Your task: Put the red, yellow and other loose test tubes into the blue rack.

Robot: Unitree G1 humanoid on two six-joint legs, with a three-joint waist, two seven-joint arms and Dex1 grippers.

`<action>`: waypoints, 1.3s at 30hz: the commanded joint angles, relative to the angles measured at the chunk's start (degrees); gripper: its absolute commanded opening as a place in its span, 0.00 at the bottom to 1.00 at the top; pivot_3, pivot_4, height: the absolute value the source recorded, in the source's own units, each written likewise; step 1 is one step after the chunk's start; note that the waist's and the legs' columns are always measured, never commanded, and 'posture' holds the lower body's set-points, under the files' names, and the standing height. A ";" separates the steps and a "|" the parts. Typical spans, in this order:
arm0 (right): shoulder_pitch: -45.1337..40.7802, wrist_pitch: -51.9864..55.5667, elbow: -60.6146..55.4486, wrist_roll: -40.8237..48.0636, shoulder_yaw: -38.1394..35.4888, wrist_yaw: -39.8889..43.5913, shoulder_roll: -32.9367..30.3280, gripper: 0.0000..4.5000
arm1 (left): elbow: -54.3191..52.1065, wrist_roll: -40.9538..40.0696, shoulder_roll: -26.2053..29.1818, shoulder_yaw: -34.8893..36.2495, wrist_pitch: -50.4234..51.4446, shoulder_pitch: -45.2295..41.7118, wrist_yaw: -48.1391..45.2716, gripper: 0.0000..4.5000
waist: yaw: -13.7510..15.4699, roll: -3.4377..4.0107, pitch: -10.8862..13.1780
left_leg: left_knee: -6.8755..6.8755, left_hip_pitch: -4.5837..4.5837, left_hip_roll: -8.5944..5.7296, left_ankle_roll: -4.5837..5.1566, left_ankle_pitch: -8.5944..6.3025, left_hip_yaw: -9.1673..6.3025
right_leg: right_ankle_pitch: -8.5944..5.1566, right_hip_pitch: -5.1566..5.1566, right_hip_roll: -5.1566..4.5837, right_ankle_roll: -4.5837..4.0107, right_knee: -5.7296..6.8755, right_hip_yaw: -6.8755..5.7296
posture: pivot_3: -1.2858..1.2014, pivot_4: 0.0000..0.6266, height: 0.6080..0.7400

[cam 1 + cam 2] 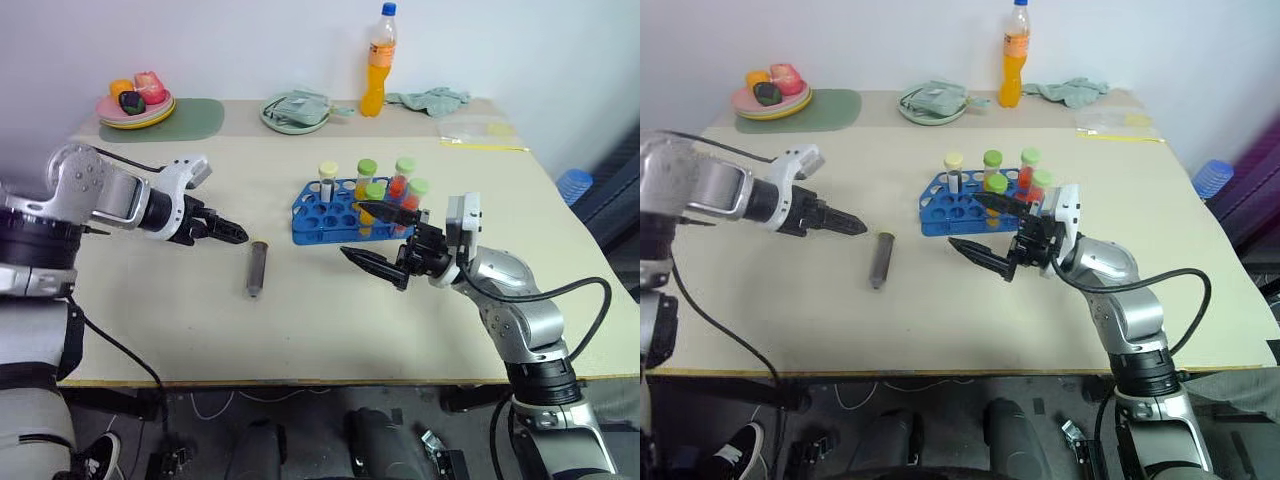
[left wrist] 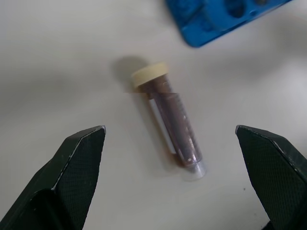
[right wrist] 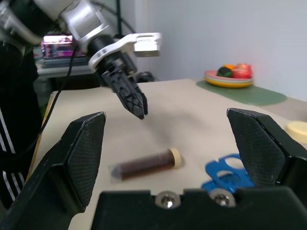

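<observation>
At 9 o'clock on the counter (image 1: 180, 320), left gripper (image 1: 232, 234) has its jaws spread, empty. Loose brown tube (image 1: 257, 268) lies flat at centre, 8 o'clock of the blue rack (image 1: 330, 212). Likely light, rigid, slick, rolls easily: pinch mid-barrel across its width. Right gripper (image 1: 375, 240) at 3 o'clock, jaws spread.

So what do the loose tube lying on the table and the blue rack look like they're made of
The loose test tube looks like clear plastic, maybe glass: dark brown contents show through its wall, printed marks run along it, and it has a matte cream cap. The blue rack looks like moulded plastic: uniform colour, smooth slight sheen, round holes.
</observation>
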 commanded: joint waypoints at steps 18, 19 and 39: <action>-0.35 -0.21 -3.27 -0.68 -0.05 -3.33 0.59 0.99 | 16.28 14.81 -13.77 -12.74 0.46 -7.96 -9.50 1.00 | -0.07 -0.01 0.04 | 0.01 -0.09 -0.01 0.00 0.00 0.01 | -0.02 -0.06 0.03 0.03 -0.01 0.05 | 0.52 0.24 1.00; -0.46 -0.27 -3.00 -0.71 -0.10 -3.36 0.61 0.99 | 17.18 14.36 -14.33 -12.98 0.46 -7.79 -9.45 1.00 | -0.12 -0.01 0.04 | 0.01 -0.09 -0.01 0.00 0.00 0.02 | -0.02 -0.06 0.03 0.03 -0.02 0.05 | 0.52 0.24 1.00; -0.53 1.08 -3.46 -0.89 -0.28 -4.63 0.13 1.00 | 16.60 16.71 -19.13 -6.87 0.46 -3.33 -3.66 0.18 | -0.24 -0.02 0.04 | 0.02 -0.06 -0.01 0.00 0.00 0.01 | -0.02 -0.05 0.02 0.03 0.02 0.06 | 0.52 0.24 1.00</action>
